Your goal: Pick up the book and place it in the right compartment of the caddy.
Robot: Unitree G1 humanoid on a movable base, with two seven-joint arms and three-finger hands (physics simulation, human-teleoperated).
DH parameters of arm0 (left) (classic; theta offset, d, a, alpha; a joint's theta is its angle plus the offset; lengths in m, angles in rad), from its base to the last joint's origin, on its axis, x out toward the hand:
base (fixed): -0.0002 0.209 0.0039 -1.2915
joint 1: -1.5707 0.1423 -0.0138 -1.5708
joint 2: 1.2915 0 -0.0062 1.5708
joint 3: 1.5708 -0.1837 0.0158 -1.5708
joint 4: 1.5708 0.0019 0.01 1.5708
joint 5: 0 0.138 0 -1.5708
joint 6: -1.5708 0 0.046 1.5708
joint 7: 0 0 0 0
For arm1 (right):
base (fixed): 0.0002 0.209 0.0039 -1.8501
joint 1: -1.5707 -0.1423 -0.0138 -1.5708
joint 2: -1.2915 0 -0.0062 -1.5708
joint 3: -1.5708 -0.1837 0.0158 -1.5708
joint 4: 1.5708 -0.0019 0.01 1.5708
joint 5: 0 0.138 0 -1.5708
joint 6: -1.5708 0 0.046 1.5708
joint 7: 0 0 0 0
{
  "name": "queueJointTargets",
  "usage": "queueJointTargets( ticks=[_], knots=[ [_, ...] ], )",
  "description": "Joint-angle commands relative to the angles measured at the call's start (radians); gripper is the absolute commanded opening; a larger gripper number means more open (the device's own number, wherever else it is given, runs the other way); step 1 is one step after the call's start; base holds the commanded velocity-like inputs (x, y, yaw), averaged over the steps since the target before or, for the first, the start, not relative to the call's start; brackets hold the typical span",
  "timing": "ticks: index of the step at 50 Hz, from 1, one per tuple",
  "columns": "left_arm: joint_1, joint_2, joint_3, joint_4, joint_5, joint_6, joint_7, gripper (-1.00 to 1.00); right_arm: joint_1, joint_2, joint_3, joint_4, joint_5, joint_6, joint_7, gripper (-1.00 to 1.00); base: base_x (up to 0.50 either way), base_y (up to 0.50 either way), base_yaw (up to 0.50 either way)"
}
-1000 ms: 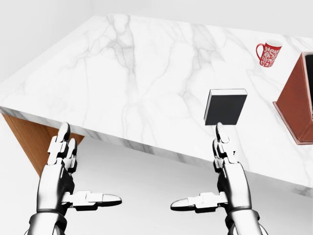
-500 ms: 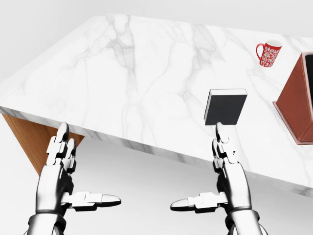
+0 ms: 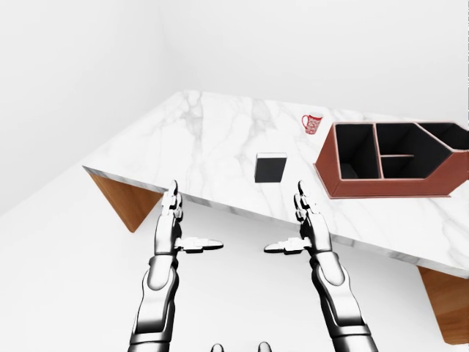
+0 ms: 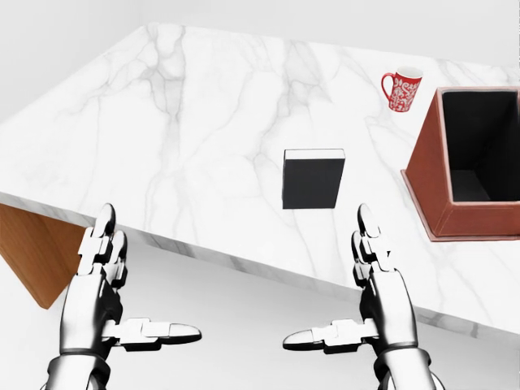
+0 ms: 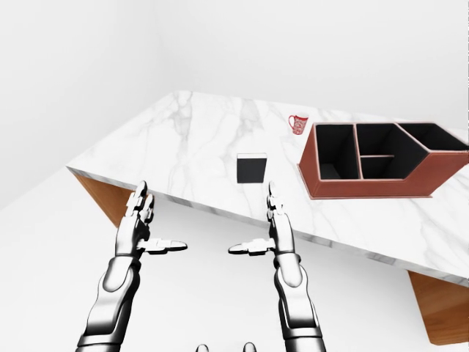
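Rendering sharply throughout, with no blur or defocus in any view. Lighting evenly and brightly, washing walls and floor toward near-white; source direction not determinable. Casting almost no shadows: only faint shading beneath the marble table (image 3: pixel 220 139) edge, lower centre of the left-eye view. Showing soft specular highlights along the metallic left hand (image 4: pixel 101 280) and right hand (image 4: pixel 378 284) at the bottom of the head view. Leaving the caddy (image 5: pixel 366 158) interior nearly black, upper right of the right-eye view. Stretching perspective slightly toward frame edges.

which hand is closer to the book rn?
The right hand. Its fingertips point up just below and right of the book; the left hand sits far off toward the view's left.
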Motion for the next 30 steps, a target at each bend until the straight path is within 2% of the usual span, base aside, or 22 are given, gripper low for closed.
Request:
queueJointTargets(
  ticks=[1, 13, 15, 19, 30],
  knots=[
    [-0.001, -0.001, -0.001, 0.001, 0.0, 0.0, -0.001, 1.0, -0.002, -0.001, 0.0, 0.006, -0.001, 0.0, 0.001, 1.0, 0.15, -0.4, 0.0],
    [-0.001, -0.001, -0.003, 0.003, 0.001, -0.001, -0.001, 1.0, 0.003, 0.0, 0.001, -0.007, -0.003, 0.0, 0.001, 1.0, 0.14, -0.4, 0.0],
    [-0.002, 0.0, -0.001, 0.011, 0.0, -0.008, -0.003, 1.0, 0.002, 0.0, 0.0, -0.009, -0.003, 0.0, 0.001, 1.0, 0.14, -0.4, 0.0],
    [0.0, -0.001, -0.002, 0.0, 0.001, 0.001, -0.001, 1.0, 0.001, 0.0, 0.0, -0.001, -0.003, 0.0, 0.001, 1.0, 0.14, -0.4, 0.0],
    [-0.004, -0.001, -0.002, 0.014, 0.001, -0.007, -0.001, 1.0, 0.0, -0.001, 0.0, 0.009, -0.004, 0.0, 0.002, 1.0, 0.14, -0.4, 0.0]
  ],
)
